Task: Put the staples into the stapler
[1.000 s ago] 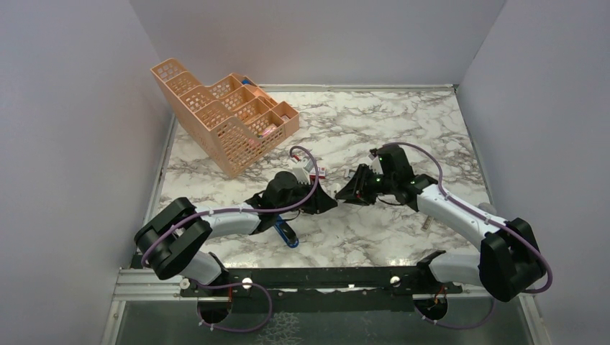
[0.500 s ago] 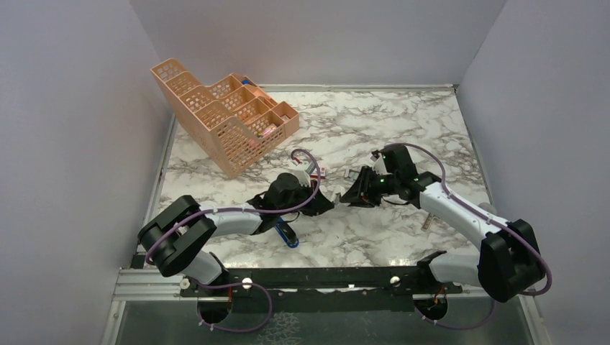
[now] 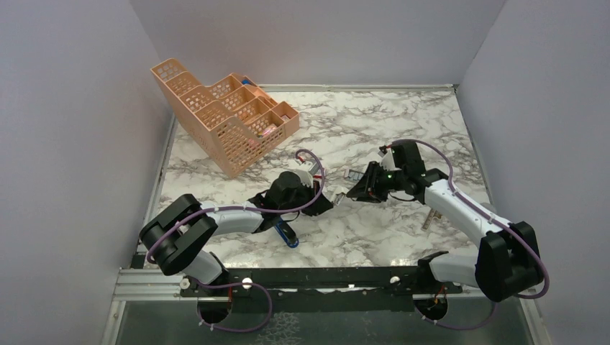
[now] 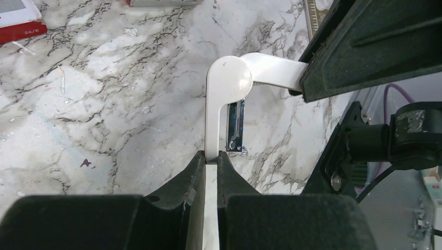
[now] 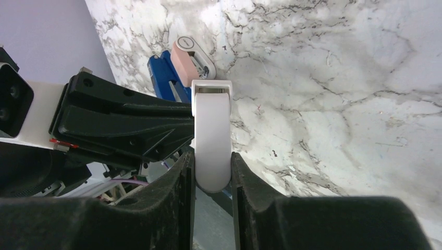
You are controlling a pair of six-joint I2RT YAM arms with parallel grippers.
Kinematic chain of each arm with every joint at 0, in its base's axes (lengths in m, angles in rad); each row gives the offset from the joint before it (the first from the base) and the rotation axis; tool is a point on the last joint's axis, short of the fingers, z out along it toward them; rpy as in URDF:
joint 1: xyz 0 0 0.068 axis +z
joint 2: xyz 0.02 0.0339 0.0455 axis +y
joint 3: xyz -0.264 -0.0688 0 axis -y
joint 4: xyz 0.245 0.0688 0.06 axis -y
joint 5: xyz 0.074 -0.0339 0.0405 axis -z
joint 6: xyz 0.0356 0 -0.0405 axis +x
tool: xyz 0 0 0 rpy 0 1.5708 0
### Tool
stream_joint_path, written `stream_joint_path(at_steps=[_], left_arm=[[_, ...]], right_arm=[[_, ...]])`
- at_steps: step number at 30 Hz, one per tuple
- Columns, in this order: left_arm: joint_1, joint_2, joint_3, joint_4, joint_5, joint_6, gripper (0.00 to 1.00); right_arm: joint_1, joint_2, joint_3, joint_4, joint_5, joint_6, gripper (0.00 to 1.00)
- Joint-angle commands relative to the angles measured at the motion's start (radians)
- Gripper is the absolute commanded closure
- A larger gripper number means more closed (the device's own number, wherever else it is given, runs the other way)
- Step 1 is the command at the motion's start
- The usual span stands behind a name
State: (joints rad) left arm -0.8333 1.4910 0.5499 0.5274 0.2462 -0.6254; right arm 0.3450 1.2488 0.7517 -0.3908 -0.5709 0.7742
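— Marble-patterned desk [image 3: 374, 122] between plain grey walls, and both arms meet over its middle. The left pincer [image 4: 211, 158] is pressed together on one leg of a white hinged piece [image 4: 228, 78], and the right pincer [image 5: 211, 159] pinches the other leg.

— And the stapler [image 3: 287, 234]?

— It is the white hinged piece, held open above the desk, and both pincers hold it. The staples [image 3: 352, 175], a small grey block, lie on the desk just beyond the two pincers, and nothing holds them.

— How would those two handle?

— The stapler looks light but rigid, smooth plastic over metal. Its top is likely slippery, so the flat long sides near the middle seem the place to grip. The staples are the delicate part: probably a thin glued stack, stiff until it snaps. They are best pinched gently across the long edges, low to the desk, never by the ends.
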Motion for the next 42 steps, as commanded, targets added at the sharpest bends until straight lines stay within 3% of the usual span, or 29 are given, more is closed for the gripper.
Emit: stream_joint_path(at_steps=[1,8,17,21,24,32,42], left_arm=[[0.005,-0.018,0.006,-0.085,0.027,0.108,1.0],[0.005,-0.046,0.034,-0.119,0.056,0.185,1.0],[0.006,-0.05,0.088,-0.15,0.044,0.1,1.0],[0.004,-0.031,0.113,-0.162,0.041,0.029,1.0],[0.006,-0.013,0.132,-0.172,0.036,-0.024,1.0],[0.005,0.029,0.175,-0.175,0.051,-0.136,1.0],[0.006,0.045,0.186,-0.174,0.043,-0.143,1.0]], right_arm=[[-0.035,0.007,0.047,-0.006,0.045,-0.088,0.71],[-0.039,0.023,0.047,0.017,0.015,-0.126,0.65],[-0.041,0.045,0.011,0.083,-0.057,-0.133,0.36],[-0.041,0.03,-0.033,0.177,-0.117,-0.109,0.21],[-0.039,-0.002,-0.081,0.272,-0.116,-0.052,0.15],[-0.003,-0.081,-0.19,0.458,0.096,0.116,0.17],[0.051,0.011,-0.159,0.492,0.175,0.146,0.34]])
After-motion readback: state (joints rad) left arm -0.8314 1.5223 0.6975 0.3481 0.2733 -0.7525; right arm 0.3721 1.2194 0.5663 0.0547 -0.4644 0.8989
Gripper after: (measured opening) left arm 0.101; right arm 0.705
